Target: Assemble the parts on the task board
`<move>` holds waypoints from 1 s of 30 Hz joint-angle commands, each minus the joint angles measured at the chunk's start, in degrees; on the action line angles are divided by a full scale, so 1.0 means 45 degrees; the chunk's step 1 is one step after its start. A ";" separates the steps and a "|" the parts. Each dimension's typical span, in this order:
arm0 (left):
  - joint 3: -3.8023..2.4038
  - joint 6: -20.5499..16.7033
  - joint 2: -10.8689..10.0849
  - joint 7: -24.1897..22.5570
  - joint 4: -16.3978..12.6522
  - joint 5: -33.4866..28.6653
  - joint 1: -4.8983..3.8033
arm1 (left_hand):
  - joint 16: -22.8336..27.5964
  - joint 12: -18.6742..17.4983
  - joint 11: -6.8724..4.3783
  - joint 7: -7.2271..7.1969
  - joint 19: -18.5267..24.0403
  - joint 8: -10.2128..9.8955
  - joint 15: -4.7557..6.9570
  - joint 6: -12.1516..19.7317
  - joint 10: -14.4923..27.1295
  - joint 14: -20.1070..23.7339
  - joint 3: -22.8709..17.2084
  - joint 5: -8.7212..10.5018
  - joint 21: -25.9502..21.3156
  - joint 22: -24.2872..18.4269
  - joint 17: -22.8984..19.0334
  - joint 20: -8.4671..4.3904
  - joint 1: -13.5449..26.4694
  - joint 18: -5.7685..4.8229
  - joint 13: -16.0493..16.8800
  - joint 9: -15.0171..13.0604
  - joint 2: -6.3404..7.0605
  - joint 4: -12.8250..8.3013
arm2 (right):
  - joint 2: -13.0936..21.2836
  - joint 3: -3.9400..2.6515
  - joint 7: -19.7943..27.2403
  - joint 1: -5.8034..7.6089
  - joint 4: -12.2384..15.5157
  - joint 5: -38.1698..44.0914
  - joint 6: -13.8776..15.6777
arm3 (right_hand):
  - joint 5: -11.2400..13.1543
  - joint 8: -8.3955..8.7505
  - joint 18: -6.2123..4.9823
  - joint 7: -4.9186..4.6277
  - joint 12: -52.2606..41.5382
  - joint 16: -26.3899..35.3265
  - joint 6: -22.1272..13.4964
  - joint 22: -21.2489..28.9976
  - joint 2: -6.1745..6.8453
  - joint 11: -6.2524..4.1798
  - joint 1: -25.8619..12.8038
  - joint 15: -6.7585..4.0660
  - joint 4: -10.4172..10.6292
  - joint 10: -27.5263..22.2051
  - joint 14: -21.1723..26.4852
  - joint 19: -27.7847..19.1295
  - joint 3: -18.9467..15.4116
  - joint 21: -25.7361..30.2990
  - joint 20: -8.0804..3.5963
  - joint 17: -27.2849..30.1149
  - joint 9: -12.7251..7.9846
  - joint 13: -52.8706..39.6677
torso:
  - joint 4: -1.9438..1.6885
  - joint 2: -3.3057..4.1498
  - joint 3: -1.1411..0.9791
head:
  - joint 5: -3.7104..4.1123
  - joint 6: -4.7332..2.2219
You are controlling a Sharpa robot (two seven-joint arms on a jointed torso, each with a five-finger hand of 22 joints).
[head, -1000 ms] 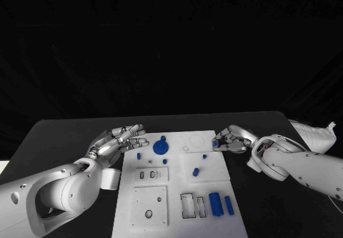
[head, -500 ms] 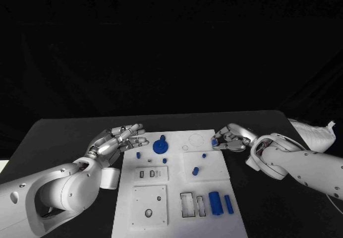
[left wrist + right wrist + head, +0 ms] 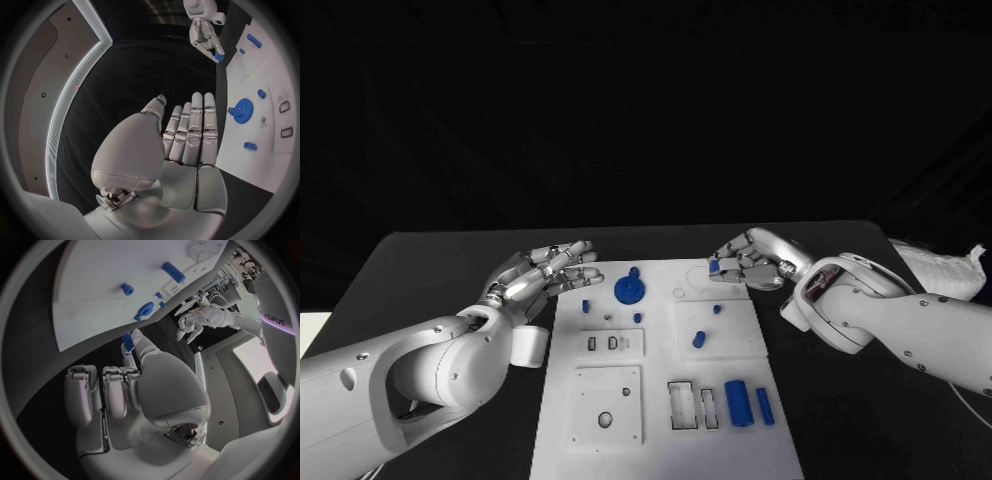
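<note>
A: Start big. What's on the desk (image 3: 430, 265)?

B: The white board (image 3: 733, 345) lies in the middle of it, running from twelve o'clock down to six. The left hand (image 3: 538, 280) hangs at about nine o'clock of the board's far end, just off its edge, fingers stretched out and apart, holding nothing.

A: And the other one?

B: The right hand (image 3: 750, 262) is at about one o'clock, over the board's far right corner. It pinches a small blue peg (image 3: 715, 267) between thumb and a fingertip; the rest of the fingers are curled in.

A: What's left on the board?

B: A blue gear (image 3: 630, 290) near eleven o'clock, two blue bars (image 3: 749, 403) side by side at five o'clock, and a few short blue studs (image 3: 698, 340) around the middle. The faint round marks near the peg look like sockets, but I can't tell which one it belongs to.

A: So what could go wrong?

B: My guess: the pinch is slim and the peg is small, so a tilt on the way down could make it jam at a hole's rim or slip out and roll off the far edge, which is close. A hard push on a crooked peg might also shift the board and disturb the loose studs.
</note>
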State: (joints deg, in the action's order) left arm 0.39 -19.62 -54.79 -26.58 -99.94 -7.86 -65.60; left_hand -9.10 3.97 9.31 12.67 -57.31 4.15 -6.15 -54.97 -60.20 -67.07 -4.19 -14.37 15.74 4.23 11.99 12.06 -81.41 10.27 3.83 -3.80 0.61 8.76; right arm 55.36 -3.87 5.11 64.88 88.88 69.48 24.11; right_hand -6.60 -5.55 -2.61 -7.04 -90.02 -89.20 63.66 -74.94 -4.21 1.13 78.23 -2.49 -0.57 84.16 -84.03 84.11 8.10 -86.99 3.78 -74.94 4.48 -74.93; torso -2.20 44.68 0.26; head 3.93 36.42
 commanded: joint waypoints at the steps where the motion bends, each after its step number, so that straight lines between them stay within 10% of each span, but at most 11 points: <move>1: -0.0003 0.0283 0.0123 -0.0103 0.0189 -0.0016 0.0009 | 0.0016 -0.0045 0.0027 0.0015 -0.0039 -0.0059 0.0027 -0.0073 -0.0018 -0.0019 -0.0034 0.0035 -0.0047 -0.0012 0.0013 0.0038 -0.0099 0.0059 0.0000 0.0002 -0.0002 -0.0019 | -0.0364 0.0004 -0.1081 0.0081 0.0366 0.0802 0.0226 | -0.0067 -0.0169 0.0260 0.0390 0.0004 -0.0054 0.0556 -0.1904 0.0002 -0.0082 -0.0163 -0.0108 0.0196 0.1298 -0.1260 0.0586 0.0181 -0.0058 -0.0106 -0.3027 0.0166 -0.3350 | -0.0035 -0.0183 0.0053 | -0.0172 0.0138; 12: 0.0009 0.0334 0.0410 -0.0128 0.0764 -0.0023 0.0026 | 0.0025 -0.0045 0.0025 0.0012 -0.0043 -0.0061 0.0028 -0.0076 -0.0022 -0.0024 -0.0053 0.0034 -0.0049 -0.0014 0.0019 0.0037 -0.0101 0.0059 0.0000 0.0002 -0.0010 -0.0025 | -0.2333 0.0343 -0.2011 -0.0109 0.0411 0.2375 -0.0511 | -0.0149 -0.0167 0.0259 0.0414 0.0004 -0.0050 0.0587 -0.1898 -0.0014 -0.0102 -0.0277 -0.0129 0.0239 0.1298 -0.1258 0.0584 0.0234 -0.0055 -0.0125 -0.3016 0.0173 -0.3350 | -0.0155 -0.0460 0.0169 | -0.1084 0.0731; 18: 0.0010 0.0352 0.0472 -0.0135 0.0852 -0.0026 0.0027 | 0.0025 -0.0045 0.0025 0.0012 -0.0043 -0.0061 0.0028 -0.0076 -0.0022 -0.0024 -0.0053 0.0034 -0.0049 -0.0014 0.0019 0.0037 -0.0101 0.0059 0.0000 0.0002 -0.0010 -0.0025 | -0.3251 0.0550 -0.2239 -0.0558 0.0031 0.3238 -0.0964 | -0.0179 -0.0153 0.0256 0.0414 0.0004 -0.0019 0.0573 -0.1885 0.0009 -0.0106 -0.0306 -0.0134 0.0238 0.1298 -0.1242 0.0578 0.0245 -0.0049 -0.0131 -0.2938 0.0170 -0.3350 | -0.0247 -0.0501 0.0230 | -0.1241 0.0894; 30: 0.0010 0.0355 0.0470 -0.0139 0.0809 -0.0027 0.0025 | 0.0025 -0.0045 0.0025 0.0012 -0.0043 -0.0061 0.0028 -0.0076 -0.0022 -0.0024 -0.0053 0.0034 -0.0049 -0.0014 0.0019 0.0037 -0.0101 0.0059 0.0000 0.0002 -0.0010 -0.0025 | -0.4132 0.0690 -0.2757 -0.1137 -0.0403 0.4530 -0.1555 | -0.0205 -0.0124 0.0255 0.0405 0.0004 0.0002 0.0547 -0.1880 0.0079 -0.0103 -0.0377 -0.0139 0.0237 0.1298 -0.1231 0.0576 0.0254 -0.0045 -0.0141 -0.2885 0.0164 -0.3350 | -0.0186 -0.0475 0.0198 | -0.1314 0.1013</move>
State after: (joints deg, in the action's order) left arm 0.46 -19.26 -52.76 -26.64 -96.13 -7.90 -65.46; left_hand -9.10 3.97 9.31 12.67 -57.31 4.15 -6.15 -54.97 -60.20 -67.07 -4.19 -14.37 15.74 4.24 12.03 12.06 -81.41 10.26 3.83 -3.80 0.61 8.76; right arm 36.91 -0.76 -5.57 59.84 87.17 86.17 19.46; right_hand -7.34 -5.55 -2.62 -7.08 -90.02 -89.20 63.71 -74.91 -3.60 0.97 76.58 -2.89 -0.39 84.00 -84.03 83.90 8.23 -86.98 3.59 -74.92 4.89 -74.93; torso -3.05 42.51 1.19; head -2.10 40.94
